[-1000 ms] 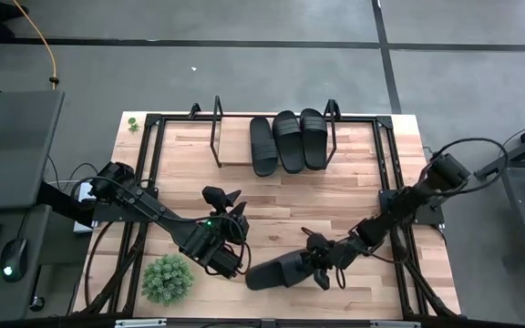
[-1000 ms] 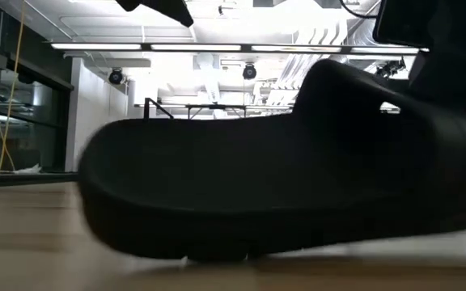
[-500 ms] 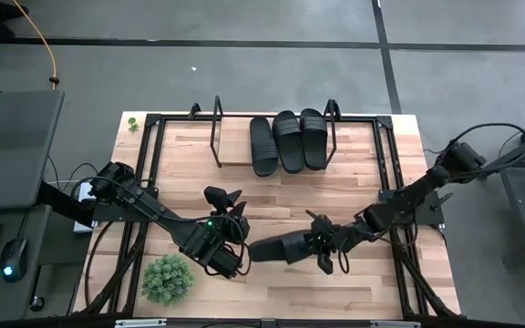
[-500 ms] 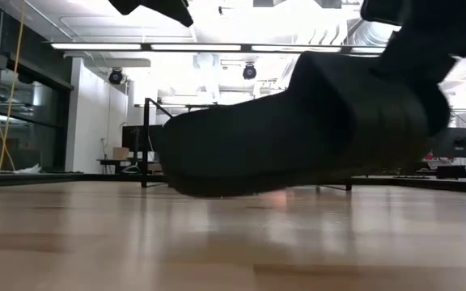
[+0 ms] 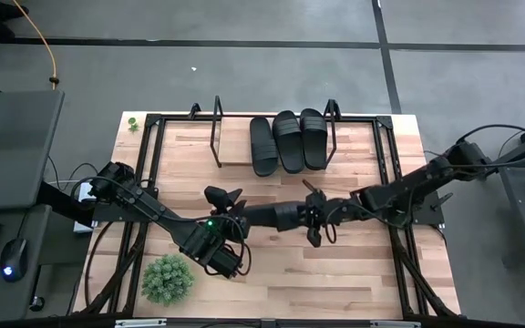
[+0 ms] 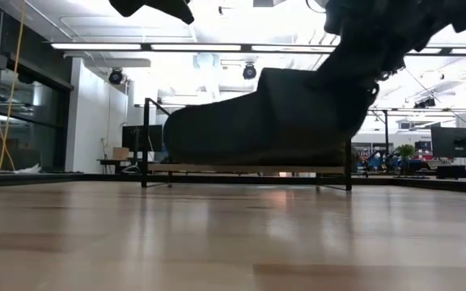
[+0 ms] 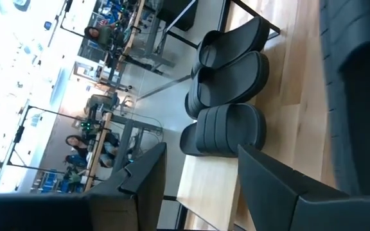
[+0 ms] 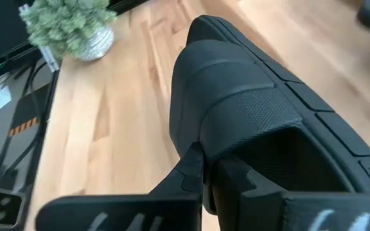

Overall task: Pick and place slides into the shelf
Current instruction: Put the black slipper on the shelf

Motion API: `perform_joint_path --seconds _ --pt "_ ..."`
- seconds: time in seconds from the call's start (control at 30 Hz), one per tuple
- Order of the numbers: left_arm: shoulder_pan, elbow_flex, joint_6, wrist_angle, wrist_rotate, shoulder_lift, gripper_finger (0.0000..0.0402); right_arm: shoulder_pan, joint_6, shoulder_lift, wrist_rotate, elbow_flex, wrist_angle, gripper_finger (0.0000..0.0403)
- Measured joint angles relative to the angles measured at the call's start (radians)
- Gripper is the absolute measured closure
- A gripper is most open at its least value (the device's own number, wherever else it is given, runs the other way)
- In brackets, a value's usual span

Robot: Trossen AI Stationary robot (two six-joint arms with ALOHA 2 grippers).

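Three black slides (image 5: 287, 141) lie side by side on the right two thirds of the shelf (image 5: 235, 146), a light board between black wire end frames at the table's far edge; they also show in the left wrist view (image 7: 227, 125). The fourth slide (image 5: 272, 216) hangs over mid-table in my right gripper (image 5: 312, 221), which is shut on it. In the low view this slide (image 6: 265, 121) floats above the wood. My left gripper (image 5: 222, 199) is open and holds nothing, just left of the carried slide's free end; its own view shows the fingers apart (image 7: 201, 186). My right gripper (image 8: 207, 176) pinches the slide's wide strap at its side edge (image 8: 201, 144), one finger (image 8: 188, 170) outside the strap and the other (image 8: 239, 179) under it. It reaches level from the table's right, along the slide. The slide is lifted clear, stretching away toward the left.
A small potted plant (image 5: 167, 278) stands at the table's near left, beside the left arm. Black frame rails run along the table's left (image 5: 149, 182) and right (image 5: 388, 182) sides. The shelf board's left end (image 5: 231, 150) is bare wood.
My right gripper, still shut on the slide, has risen and moved from near the table's near edge toward the far edge. The slide, which rested on the table, is now lifted clear and has swung to lie left-to-right beside my left gripper.
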Motion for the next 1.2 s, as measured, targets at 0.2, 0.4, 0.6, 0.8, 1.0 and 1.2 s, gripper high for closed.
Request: perform_joint_path --seconds 0.2,0.4,0.6,0.8,1.0,1.2 --pt "0.000 0.000 0.010 0.015 0.000 0.000 0.0227 -0.027 -0.042 0.000 0.002 0.000 0.038 0.0403" --pt "-0.008 0.000 0.166 0.193 0.009 0.000 0.0227 0.000 -0.060 0.000 0.093 0.000 0.075 0.0403" --pt "-0.035 0.000 0.412 0.424 0.038 0.000 0.0227 0.008 -0.070 0.000 0.156 0.000 0.085 0.0403" --pt "-0.076 0.000 0.520 0.508 0.022 0.000 0.0227 0.008 -0.093 0.000 0.195 0.000 0.094 0.0403" --pt "-0.085 0.000 0.520 0.517 0.055 0.000 0.0227 0.014 -0.146 0.000 0.220 0.000 0.150 0.0403" --pt "-0.084 0.000 0.520 0.533 0.063 0.000 0.0227 0.032 -0.217 0.000 0.320 0.000 0.218 0.0403"
